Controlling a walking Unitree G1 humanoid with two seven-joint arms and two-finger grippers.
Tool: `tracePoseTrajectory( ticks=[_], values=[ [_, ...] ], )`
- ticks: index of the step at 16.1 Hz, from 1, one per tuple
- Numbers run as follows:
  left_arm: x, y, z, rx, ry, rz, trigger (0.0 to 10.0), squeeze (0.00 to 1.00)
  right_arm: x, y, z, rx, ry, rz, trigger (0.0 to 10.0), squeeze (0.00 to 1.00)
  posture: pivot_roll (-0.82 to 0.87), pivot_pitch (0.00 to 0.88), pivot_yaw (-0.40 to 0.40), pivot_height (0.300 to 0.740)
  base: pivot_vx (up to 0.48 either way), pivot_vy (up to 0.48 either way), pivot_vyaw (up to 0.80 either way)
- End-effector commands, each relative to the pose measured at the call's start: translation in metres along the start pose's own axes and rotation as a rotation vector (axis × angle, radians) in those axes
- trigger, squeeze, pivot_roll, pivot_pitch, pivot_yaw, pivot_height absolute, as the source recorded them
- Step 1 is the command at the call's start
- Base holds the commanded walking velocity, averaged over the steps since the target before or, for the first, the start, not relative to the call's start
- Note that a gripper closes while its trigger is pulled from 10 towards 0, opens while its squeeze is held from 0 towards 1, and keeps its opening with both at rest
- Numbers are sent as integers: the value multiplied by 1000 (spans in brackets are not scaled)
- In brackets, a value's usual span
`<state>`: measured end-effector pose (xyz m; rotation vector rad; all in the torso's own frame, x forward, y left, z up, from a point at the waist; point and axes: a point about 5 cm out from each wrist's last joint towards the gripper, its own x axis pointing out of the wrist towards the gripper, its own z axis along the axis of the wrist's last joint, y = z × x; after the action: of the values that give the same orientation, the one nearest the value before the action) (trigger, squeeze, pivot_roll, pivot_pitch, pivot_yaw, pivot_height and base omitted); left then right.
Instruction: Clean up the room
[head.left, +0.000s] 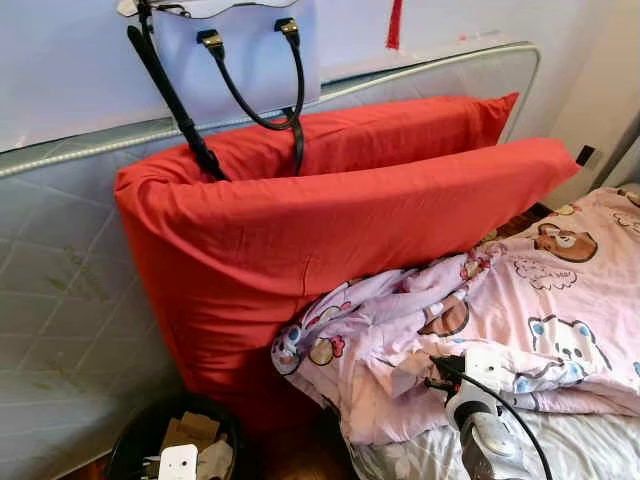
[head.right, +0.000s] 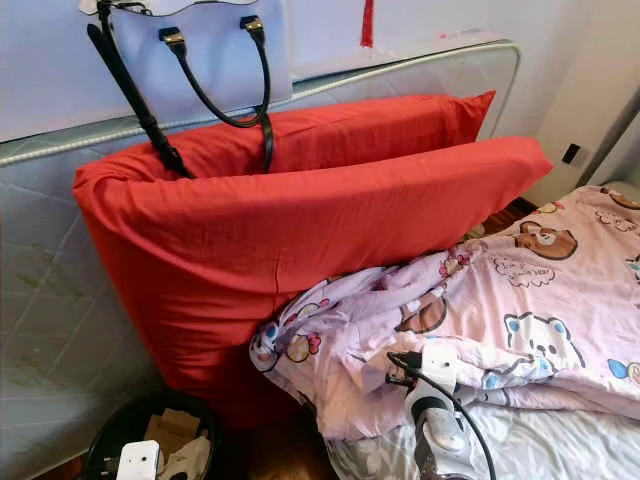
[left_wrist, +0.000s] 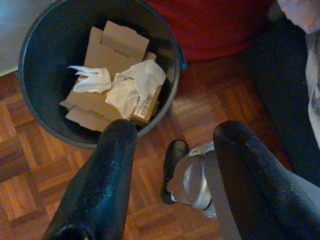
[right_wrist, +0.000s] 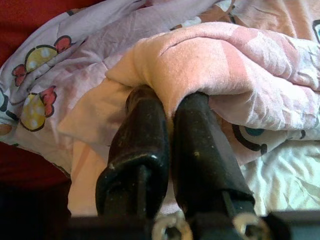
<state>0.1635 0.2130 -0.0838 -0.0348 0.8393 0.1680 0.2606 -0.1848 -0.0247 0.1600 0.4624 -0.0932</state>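
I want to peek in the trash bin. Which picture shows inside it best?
The left wrist view: it looks straight down into the bin, showing flattened cardboard and crumpled paper. Both eye views catch just its top at the bottom edge.

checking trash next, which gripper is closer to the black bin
Left. The left gripper hangs open well above the floor beside the black bin; the right gripper is away on the bed, shut on the pink blanket.

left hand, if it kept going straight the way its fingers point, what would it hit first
Most likely the wooden parquet floor just short of the round dark waste bin; the open left hand aims down past the bin's near rim. Depth is unclear, so the rim could come first.
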Motion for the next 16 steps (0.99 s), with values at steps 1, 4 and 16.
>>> tracePoseTrajectory(
  ticks=[1, 4, 16],
  values=[
    [-2, 0, -5, 22, 15, -11, 10000, 0, -1, -1, 0, -1, -4, -9, 10000, 0, 21, 0, -13, 740, 0, 0, 0],
    [-1, 1, -4, 28, 12, -15, 10000, 0, -1, -2, 0, -2, -6, -18, 10000, 0, 21, 0, -11, 740, 0, 0, 0],
    [-3, 1, -7, 41, 18, -24, 10000, 0, -2, -14, 7, -22, -74, -133, 10000, 0, 26, 0, -8, 740, -101, 0, 0]
  ],
)
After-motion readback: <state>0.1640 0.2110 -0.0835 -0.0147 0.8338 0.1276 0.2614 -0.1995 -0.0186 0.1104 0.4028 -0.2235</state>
